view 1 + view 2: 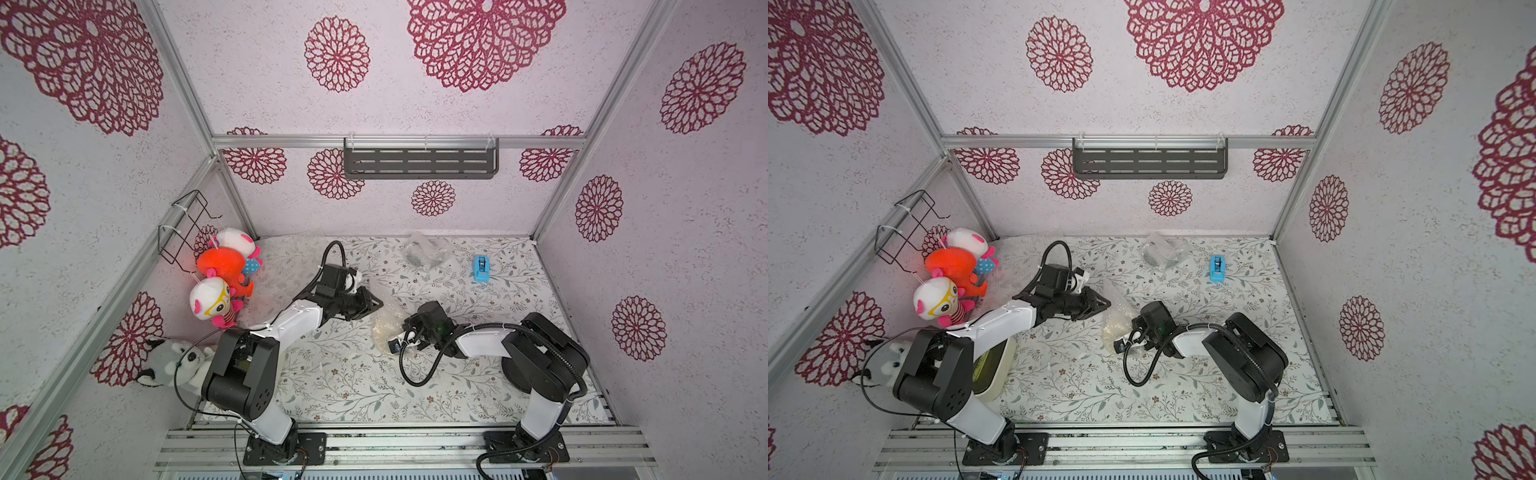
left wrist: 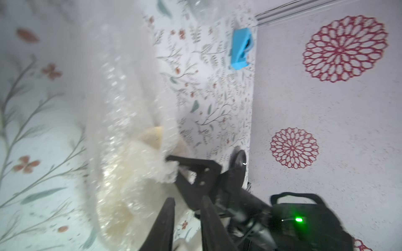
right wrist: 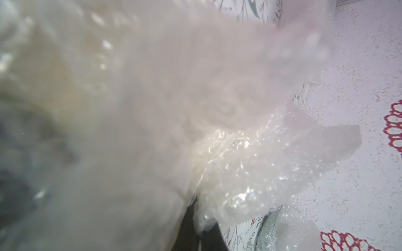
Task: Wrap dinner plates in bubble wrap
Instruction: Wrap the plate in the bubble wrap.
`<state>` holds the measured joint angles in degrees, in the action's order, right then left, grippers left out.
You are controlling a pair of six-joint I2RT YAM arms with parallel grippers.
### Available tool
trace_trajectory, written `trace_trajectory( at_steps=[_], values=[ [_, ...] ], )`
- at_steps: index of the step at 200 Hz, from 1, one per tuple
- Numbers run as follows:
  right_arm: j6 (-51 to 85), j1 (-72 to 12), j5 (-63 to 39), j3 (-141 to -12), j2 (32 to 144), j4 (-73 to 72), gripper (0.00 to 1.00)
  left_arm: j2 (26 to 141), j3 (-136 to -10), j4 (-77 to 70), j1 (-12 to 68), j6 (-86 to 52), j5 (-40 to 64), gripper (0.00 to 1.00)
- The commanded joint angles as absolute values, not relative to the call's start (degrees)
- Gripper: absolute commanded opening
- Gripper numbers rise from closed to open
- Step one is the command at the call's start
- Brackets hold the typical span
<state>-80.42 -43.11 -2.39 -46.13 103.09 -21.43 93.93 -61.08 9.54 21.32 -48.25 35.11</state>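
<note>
**Kid:** Where is the plate?

**Me:** The cream plate point(image 1: 383, 332) sits in the middle of the table point(image 1: 353, 386), between my two arms. The bubble wrap point(image 2: 121, 108) is all over it, so from the top I see only a pale round shape. In my left wrist view just a bit of its rim pokes out.

**Kid:** What are your grippers doing?

**Me:** My right gripper point(image 2: 178, 165) is squeezed tight on a bunch of bubble wrap at the plate's edge. My left gripper point(image 2: 188, 198) has its two fingers a little apart, and I see tablecloth in the gap. It is just beside the wrap. I cannot tell if it touches.

**Kid:** What is hard to see?

**Me:** My right wrist view is almost all foggy, blurry wrap. In both top views my right gripper's fingers hide under my own wrist. At the back of the table lies a crinkly bundle point(image 1: 424, 253) with something dark inside. I cannot tell what it is. The blue tape dispenser point(image 1: 482, 269) stands near it. In a top view, a cream tub point(image 1: 996, 374) is mostly behind my left arm.
</note>
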Motion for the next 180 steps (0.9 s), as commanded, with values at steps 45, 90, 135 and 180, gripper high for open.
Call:
trace_trajectory(
  at_steps=[45, 90, 135, 180],
  values=[
    [-82.25, -44.21, -2.90, -44.28, 105.50, -14.47, 0.00, 109.75, -72.16, 20.92, 29.51, -48.63, 25.36, 0.13],
    [-70.55, -43.86, -8.35, -42.48, 97.20, -21.86, 0.26, 114.44, -64.38, 20.68, 29.40, -50.55, 21.11, 0.00],
    [-28.54, -40.47, -7.75, -45.81, 86.79, -16.57, 0.49, 113.73, -60.12, 15.38, 29.03, -51.79, 23.21, 0.00],
    [18.55, -37.42, -13.13, -52.56, 91.52, -11.17, 0.36, 113.57, -59.63, 14.43, 29.11, -51.86, 23.92, 0.00]
  ],
)
